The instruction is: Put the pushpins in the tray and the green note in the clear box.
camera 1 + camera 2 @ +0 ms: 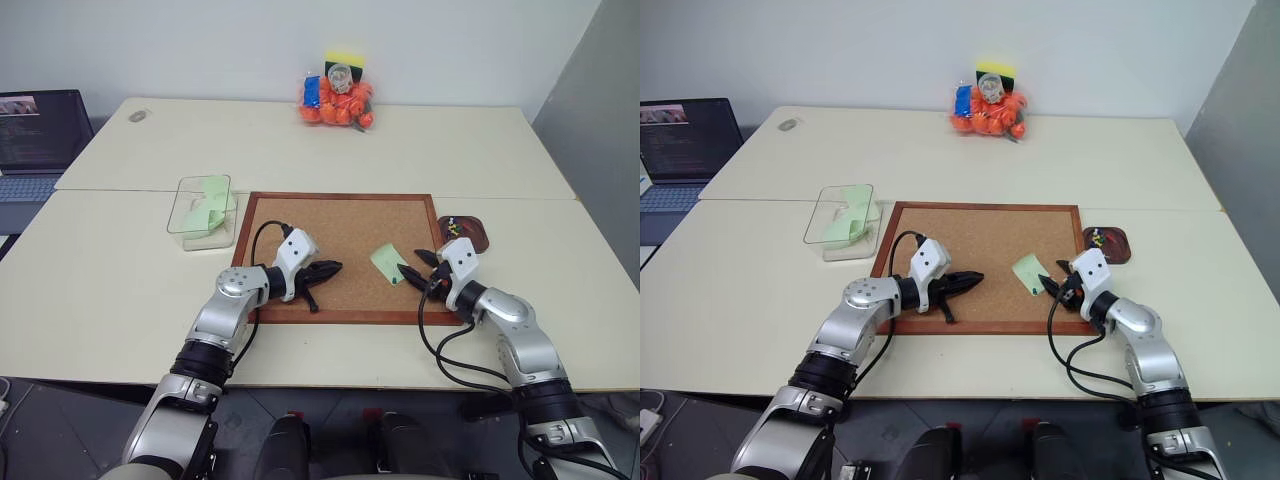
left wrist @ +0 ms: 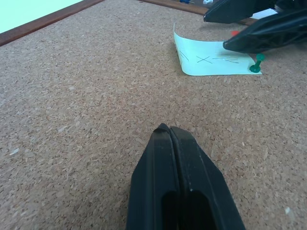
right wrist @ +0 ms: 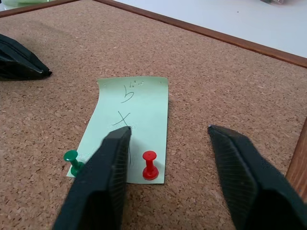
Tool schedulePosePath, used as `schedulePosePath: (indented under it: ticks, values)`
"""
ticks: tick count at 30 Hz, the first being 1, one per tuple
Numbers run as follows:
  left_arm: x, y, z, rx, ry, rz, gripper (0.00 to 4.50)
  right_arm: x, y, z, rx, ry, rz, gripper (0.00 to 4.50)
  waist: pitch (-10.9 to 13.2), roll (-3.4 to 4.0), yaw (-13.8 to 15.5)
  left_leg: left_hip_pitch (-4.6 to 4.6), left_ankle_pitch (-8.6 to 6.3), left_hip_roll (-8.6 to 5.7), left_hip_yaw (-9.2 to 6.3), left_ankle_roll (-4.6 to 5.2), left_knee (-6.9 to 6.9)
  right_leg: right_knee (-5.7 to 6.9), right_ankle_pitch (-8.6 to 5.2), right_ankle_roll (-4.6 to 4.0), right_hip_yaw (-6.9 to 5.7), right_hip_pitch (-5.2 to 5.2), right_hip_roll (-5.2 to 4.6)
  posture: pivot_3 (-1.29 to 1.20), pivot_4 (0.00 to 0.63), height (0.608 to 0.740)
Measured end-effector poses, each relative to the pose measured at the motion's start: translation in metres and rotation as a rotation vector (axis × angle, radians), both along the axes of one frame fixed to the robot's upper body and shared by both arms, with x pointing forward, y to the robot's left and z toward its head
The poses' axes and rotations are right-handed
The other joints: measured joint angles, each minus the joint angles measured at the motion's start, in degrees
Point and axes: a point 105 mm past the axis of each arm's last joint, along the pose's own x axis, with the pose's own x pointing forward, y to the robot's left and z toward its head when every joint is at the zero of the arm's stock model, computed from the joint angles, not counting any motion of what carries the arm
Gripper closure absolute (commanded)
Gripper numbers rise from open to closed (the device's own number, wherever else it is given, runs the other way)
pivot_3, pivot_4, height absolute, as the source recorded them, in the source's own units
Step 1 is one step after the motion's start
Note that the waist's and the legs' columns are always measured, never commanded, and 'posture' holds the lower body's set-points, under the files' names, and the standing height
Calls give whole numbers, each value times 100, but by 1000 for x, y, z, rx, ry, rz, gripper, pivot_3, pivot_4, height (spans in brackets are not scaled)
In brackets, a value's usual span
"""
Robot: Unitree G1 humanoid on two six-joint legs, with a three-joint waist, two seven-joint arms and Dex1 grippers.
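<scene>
A cork board (image 1: 340, 255) with a reddish wooden frame is laid on the pale table (image 1: 100, 290). The green note (image 3: 132, 122) is fixed on the right part of the board by two pushpins: the green pushpin (image 3: 73, 160) at one near corner and the red pushpin (image 3: 149, 164) near the other. Some pen marks are seen on the note.

The right gripper (image 3: 168, 158) is held low over the board with its fingers apart. The red pushpin is seen in the gap between them, and nothing is gripped. The left finger (image 3: 103, 177) covers a part of the note. The left gripper (image 2: 168, 132) is placed over the left part of the board, its fingers pressed together and empty.

The clear box (image 1: 203, 211) stands on the table just beside the left edge of the board. Several pale green notes (image 1: 208, 208) are lying inside it. The tray (image 1: 464, 232), a small dark reddish-brown dish, is set just beside the right edge of the board. A few small coloured things (image 1: 457, 228) are in it, probably pushpins. An orange bag of objects (image 1: 337, 97) is set at the far side of the table.
</scene>
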Motion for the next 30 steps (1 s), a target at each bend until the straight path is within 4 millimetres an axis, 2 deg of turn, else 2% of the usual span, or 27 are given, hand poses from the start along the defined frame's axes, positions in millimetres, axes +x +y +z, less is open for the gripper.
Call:
schedulePosePath:
  ticks: [7,8,18,23,30]
  values:
    - [0,0,0,2,-2,-1,4500,-2,7,-3,-5,6,31,4304,0,0,0,0,0,0,0,0,0,0,0,0,0,0,0,0,150,740]
    - [0,0,0,2,-2,-1,4500,-3,8,-2,-9,4,36,4428,0,0,0,0,0,0,0,0,0,0,0,0,0,0,0,0,150,740]
    - [0,0,0,3,-2,-1,4500,-4,9,-3,-12,3,43,4428,0,0,0,0,0,0,0,0,0,0,0,0,-1,0,0,0,150,740]
    - [0,0,0,2,-2,-1,4500,-7,6,-2,53,10,30,4428,0,0,1,0,0,0,0,0,0,0,0,0,0,0,0,0,150,740]
    - [0,0,0,3,-1,-1,4500,-9,9,21,134,-35,45,4428,0,0,1,0,0,0,0,0,0,0,0,0,0,0,0,0,150,740]
